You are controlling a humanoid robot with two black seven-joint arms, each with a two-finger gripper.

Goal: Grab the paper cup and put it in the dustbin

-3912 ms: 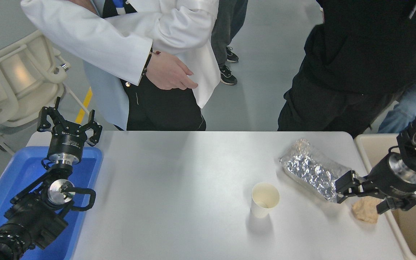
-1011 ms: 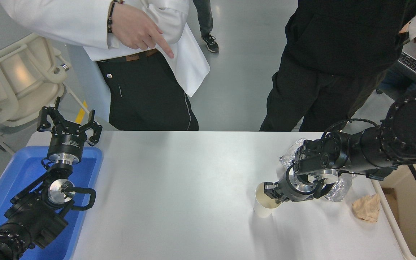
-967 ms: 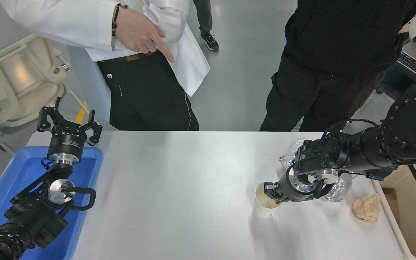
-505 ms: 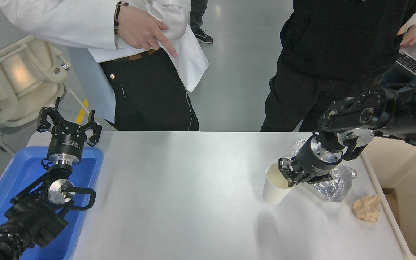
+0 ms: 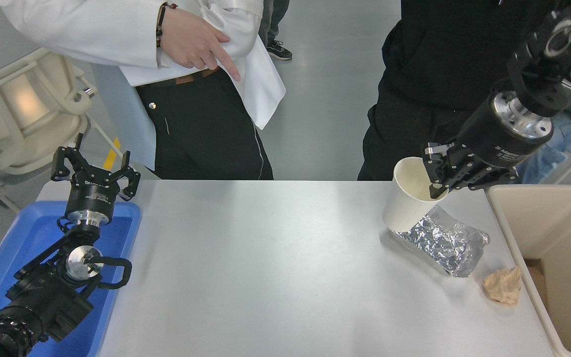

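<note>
paper cup point(image 5: 407, 201): matt cream paper | dustbin point(image 5: 553, 233): smooth beige plastic | foil container point(image 5: 441, 243): crinkled shiny foil | table point(image 5: 265, 258): smooth white, slight sheen | tray point(image 5: 28, 233): glossy blue plastic

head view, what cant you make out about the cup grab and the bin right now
- Paper cup: the right gripper covers its right rim, so grip depth is unclear; contents unreadable.
- Dustbin: cut off by the right and bottom edges; most of its floor unseen.
- Foil container: far-left end hidden behind the cup.
- Left gripper: parked over the blue tray.
</note>
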